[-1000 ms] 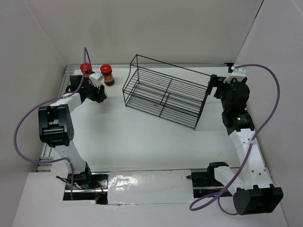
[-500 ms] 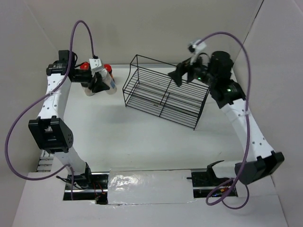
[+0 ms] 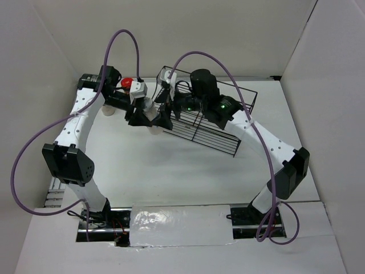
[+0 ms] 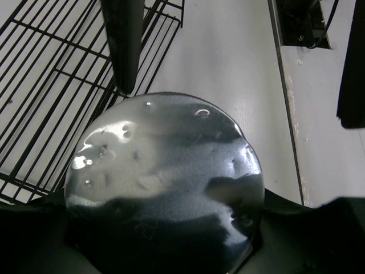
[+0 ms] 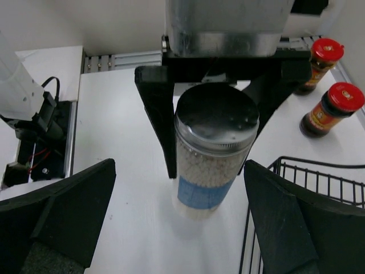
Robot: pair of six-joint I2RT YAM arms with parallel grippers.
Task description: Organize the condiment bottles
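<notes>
A whitish bottle [image 5: 211, 165] with a grey shaker lid and a blue label is upright just left of the black wire rack [image 3: 199, 123]. My left gripper [image 3: 142, 116] is shut on it, and its black fingers [image 5: 159, 114] flank the lid. The lid [image 4: 165, 171] fills the left wrist view. My right gripper [image 5: 179, 188] is open, facing the bottle with its jaws wide on either side, not touching. Two dark jars with red lids [image 5: 325, 57] [image 5: 333, 105] stand behind. Only one red lid [image 3: 126, 83] shows from above. The clear bottle with the black cap is not in view.
The rack's left end is close beside the bottle [image 5: 302, 171] [image 4: 45, 85]. The right arm stretches across above the rack. A small pale thing [image 3: 107, 111] stands left of the left gripper; I cannot tell what it is. Enclosure walls stand behind and at both sides.
The left gripper has moved right from the back-left corner to the rack's left end, with the whitish bottle. The right arm has swung left across the rack to face it.
</notes>
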